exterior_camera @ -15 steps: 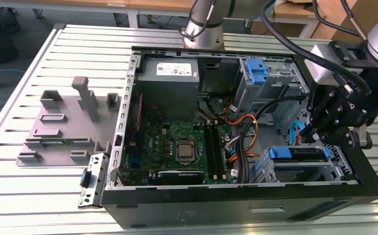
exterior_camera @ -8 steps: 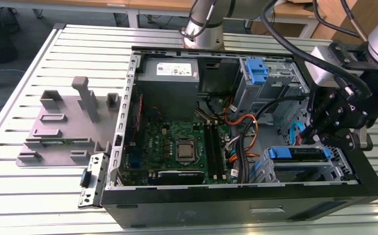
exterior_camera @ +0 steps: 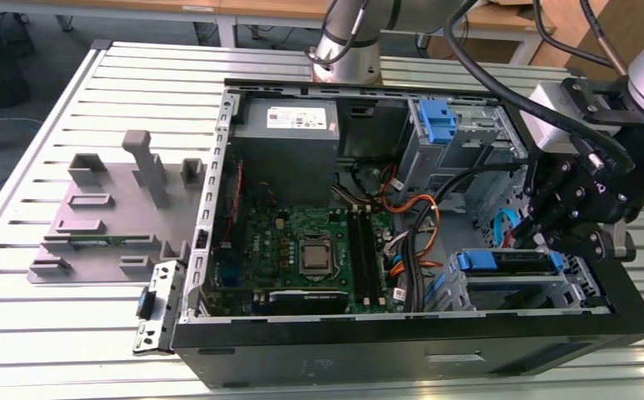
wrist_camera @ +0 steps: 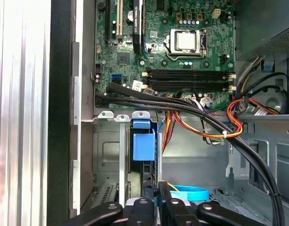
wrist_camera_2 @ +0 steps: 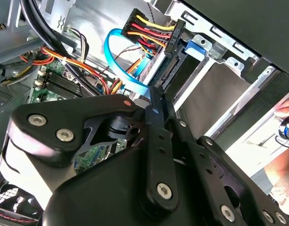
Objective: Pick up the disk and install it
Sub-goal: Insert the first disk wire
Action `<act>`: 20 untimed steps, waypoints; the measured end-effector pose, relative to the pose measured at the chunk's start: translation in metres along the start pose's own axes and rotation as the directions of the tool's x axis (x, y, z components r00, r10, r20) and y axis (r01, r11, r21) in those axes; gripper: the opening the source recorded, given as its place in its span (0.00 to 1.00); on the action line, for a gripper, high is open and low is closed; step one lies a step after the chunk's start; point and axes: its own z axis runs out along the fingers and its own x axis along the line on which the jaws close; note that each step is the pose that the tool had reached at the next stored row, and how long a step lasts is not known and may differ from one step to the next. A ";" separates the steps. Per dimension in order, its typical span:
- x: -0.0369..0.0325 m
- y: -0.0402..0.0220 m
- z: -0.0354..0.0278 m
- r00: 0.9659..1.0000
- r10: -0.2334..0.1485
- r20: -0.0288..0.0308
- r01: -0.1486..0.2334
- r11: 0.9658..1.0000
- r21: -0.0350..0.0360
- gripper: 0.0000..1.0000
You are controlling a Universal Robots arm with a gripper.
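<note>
The open computer case (exterior_camera: 411,333) lies on its side on a slatted metal table (exterior_camera: 44,333), motherboard (exterior_camera: 299,250) facing up. The disk (exterior_camera: 507,261) sits in the drive cage (exterior_camera: 521,287) at the near corner of the case on the exterior view's right, standing on edge with its blue rail along the top. Its long axis runs left to right in the exterior view. In the first wrist view the disk (wrist_camera: 146,160) stands between the cage walls, blue tab (wrist_camera: 144,145) towards the motherboard (wrist_camera: 172,42).

The gripper (exterior_camera: 555,237) hangs directly over the disk's right end — its black fingers (wrist_camera: 149,202) reach down at the disk's edge, close together. Whether they actually pinch the disk cannot be told. In the second wrist view the disk's connector end (wrist_camera_2: 170,66) faces a bundle of red, yellow and black wires (wrist_camera_2: 149,26) and a blue flat cable (wrist_camera_2: 123,70).

A grey fixture block (exterior_camera: 122,208) rests on the table left of the case.
</note>
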 end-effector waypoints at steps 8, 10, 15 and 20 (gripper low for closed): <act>0.0007 -0.0012 0.0013 1.000 0.000 0.000 0.000 1.000 0.000 0.16; 0.0008 -0.0012 0.0020 1.000 0.000 0.000 0.000 1.000 0.000 0.16; 0.0012 -0.0013 0.0046 1.000 0.000 0.000 0.000 1.000 0.000 0.16; 0.0014 -0.0014 0.0089 1.000 0.000 0.001 0.000 1.000 0.000 0.16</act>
